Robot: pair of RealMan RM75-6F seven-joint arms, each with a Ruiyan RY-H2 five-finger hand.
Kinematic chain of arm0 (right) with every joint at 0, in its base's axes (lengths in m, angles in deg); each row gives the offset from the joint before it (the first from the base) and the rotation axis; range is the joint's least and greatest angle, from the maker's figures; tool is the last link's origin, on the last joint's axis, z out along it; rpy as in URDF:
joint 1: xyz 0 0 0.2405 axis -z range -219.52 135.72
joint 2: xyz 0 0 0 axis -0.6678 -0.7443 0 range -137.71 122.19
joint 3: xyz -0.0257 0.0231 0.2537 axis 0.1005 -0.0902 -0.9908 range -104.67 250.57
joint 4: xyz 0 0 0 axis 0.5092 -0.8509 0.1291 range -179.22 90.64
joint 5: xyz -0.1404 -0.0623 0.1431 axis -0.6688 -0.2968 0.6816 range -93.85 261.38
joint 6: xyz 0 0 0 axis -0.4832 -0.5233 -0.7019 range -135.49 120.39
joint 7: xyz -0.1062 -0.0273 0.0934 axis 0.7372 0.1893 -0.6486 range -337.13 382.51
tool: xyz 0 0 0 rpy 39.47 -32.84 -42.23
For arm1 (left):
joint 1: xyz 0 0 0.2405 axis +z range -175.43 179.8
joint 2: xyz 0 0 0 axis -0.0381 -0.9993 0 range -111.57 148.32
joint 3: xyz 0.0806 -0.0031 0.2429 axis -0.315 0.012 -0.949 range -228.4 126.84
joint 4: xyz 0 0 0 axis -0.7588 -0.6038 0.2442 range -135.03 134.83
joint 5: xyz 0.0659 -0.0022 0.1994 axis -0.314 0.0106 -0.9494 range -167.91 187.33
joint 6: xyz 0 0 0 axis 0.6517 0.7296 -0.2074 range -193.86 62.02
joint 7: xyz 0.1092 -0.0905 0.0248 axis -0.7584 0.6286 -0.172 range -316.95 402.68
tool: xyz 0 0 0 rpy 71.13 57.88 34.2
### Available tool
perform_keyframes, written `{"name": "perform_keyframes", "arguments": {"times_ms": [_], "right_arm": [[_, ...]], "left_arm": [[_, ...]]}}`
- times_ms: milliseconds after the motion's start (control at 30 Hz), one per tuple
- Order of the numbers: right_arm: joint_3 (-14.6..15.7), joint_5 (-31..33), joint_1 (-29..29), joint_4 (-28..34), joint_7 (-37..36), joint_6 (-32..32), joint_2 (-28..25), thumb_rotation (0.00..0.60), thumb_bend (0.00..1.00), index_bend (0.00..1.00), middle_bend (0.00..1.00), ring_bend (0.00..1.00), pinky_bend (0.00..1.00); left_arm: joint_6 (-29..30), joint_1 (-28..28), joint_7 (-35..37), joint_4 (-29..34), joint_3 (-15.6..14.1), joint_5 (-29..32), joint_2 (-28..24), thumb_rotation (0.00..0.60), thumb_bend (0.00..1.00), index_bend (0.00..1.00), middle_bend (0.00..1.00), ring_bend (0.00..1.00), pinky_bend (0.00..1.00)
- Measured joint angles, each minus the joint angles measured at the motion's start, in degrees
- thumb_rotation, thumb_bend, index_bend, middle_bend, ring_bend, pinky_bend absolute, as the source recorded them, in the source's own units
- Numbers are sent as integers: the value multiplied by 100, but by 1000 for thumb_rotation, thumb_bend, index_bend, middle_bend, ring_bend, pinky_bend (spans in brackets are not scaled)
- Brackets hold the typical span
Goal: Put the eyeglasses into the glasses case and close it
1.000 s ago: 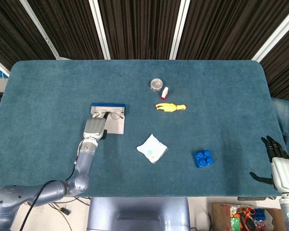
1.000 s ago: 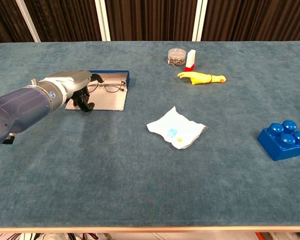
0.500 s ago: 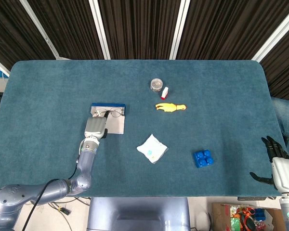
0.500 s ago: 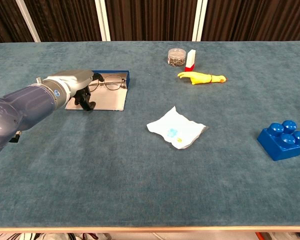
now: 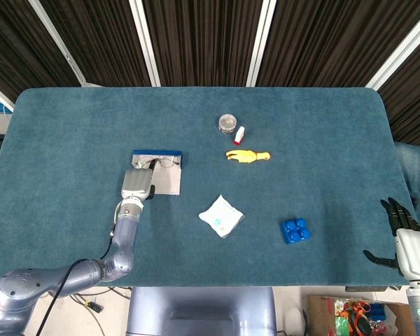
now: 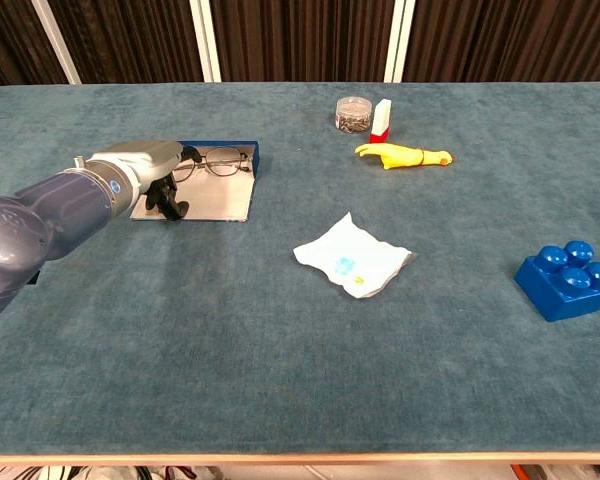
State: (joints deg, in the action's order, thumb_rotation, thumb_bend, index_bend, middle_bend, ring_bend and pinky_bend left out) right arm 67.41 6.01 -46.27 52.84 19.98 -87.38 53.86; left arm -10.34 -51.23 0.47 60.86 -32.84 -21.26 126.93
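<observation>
**Eyeglasses being set into the open case**

The left hand point(image 6: 148, 172), silver-backed with dark fingers point(image 6: 168, 203) curled downward, is over the left part of the open grey-lined, blue-walled glasses case point(image 6: 225, 203), toward the table's far left. Whether those fingers pinch anything I cannot tell. The thin wire-framed eyeglasses point(image 6: 218, 163) lie just beyond the fingertips, against the case's blue far wall. Next, probably: release, then fold the lid shut. The right hand point(image 5: 406, 238) hangs spread off the table's right edge.
</observation>
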Motion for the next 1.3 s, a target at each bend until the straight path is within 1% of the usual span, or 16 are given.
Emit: {"name": "perform_keyframes", "arguments": {"times_ms": [600, 833, 1100, 1300], "right_arm": [[-4, 36, 1, 27, -20, 27, -20, 600, 119, 8, 0, 81, 186], [-6, 40, 0, 29, -17, 30, -21, 600, 120, 9, 0, 81, 186], [-7, 56, 0, 33, 2, 34, -18, 600, 119, 9, 0, 81, 186], [-10, 70, -5, 46, 9, 50, -24, 600, 119, 9, 0, 81, 186]], "left_arm": [[-172, -209, -83, -507, 154, 87, 311, 600, 457, 62, 764, 658, 785], [-165, -287, -81, -675, 194, 11, 425, 600, 458, 50, 764, 658, 785], [-101, -313, -130, -682, 193, -97, 472, 600, 457, 48, 765, 658, 785], [-38, -267, -222, -534, 136, -133, 437, 600, 457, 48, 765, 659, 786]]}}
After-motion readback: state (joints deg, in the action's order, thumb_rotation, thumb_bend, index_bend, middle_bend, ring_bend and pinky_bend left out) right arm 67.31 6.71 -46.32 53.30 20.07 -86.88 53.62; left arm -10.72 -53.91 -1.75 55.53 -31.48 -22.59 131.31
